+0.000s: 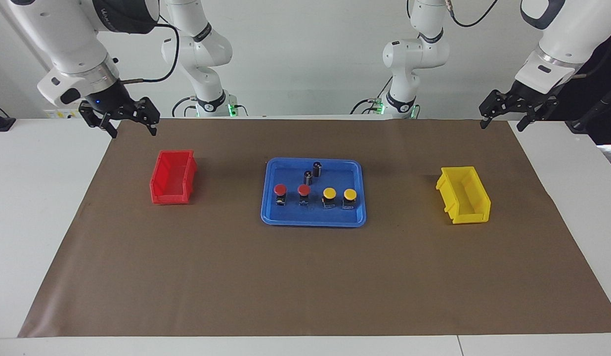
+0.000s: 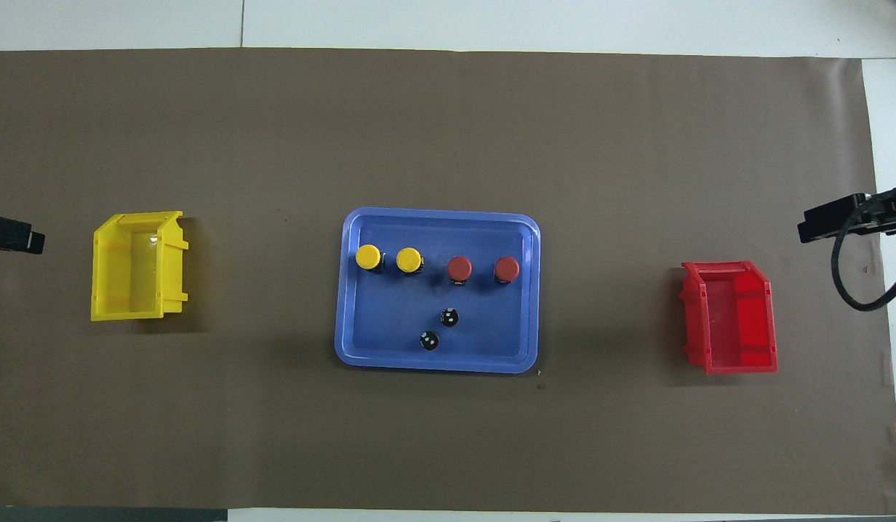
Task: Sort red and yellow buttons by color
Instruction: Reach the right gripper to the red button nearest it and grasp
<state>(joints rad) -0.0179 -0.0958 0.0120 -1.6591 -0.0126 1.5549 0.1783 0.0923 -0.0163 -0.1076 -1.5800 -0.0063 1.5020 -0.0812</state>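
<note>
Two red buttons (image 1: 280, 190) (image 1: 304, 189) and two yellow buttons (image 1: 329, 193) (image 1: 350, 194) stand in one row in the blue tray (image 1: 313, 223). In the overhead view the same row shows as red buttons (image 2: 507, 268) (image 2: 459, 268) and yellow buttons (image 2: 409, 259) (image 2: 368, 256). My right gripper (image 1: 132, 129) hangs open and empty over the mat's corner by the red bin (image 1: 173, 177). Over the mat's other corner, at the yellow bin's (image 1: 463, 195) end, my left gripper (image 1: 501, 126) is open and empty too. Both are well apart from the tray.
Two dark cylinders (image 1: 317, 168) (image 1: 308, 177) with silvery tops stand in the tray, nearer to the robots than the buttons. The red bin (image 2: 731, 319) sits toward the right arm's end and the yellow bin (image 2: 133, 266) toward the left arm's end. A brown mat (image 1: 305, 282) covers the table.
</note>
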